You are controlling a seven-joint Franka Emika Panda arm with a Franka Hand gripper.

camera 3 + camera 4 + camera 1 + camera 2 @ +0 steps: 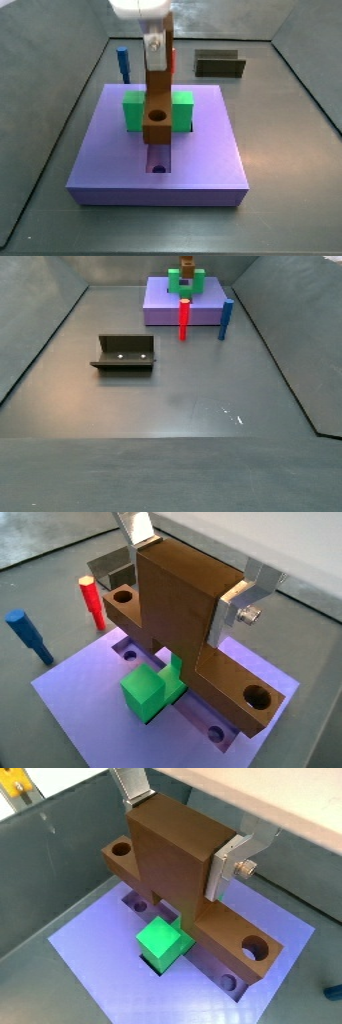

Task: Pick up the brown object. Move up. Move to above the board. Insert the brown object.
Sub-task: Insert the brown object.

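We see the hand (191, 572) clamped on the upright brown object (181, 607), its lower end above the board (120, 160), over the green block (135, 110).

Bench (174, 386): dark grey, flat, enclosed by low grey walls. Board (120, 165) rests flat on bench near far wall in side view (160, 306). Fixture (124, 354) stands on bench, well apart from board; also seen behind board (219, 65). Red peg (185, 320) and blue peg (226, 318) upright just beside board's edge; both visible in wrist view, red (91, 602), blue (27, 634). Gripper (156, 45) above board, not on bench.
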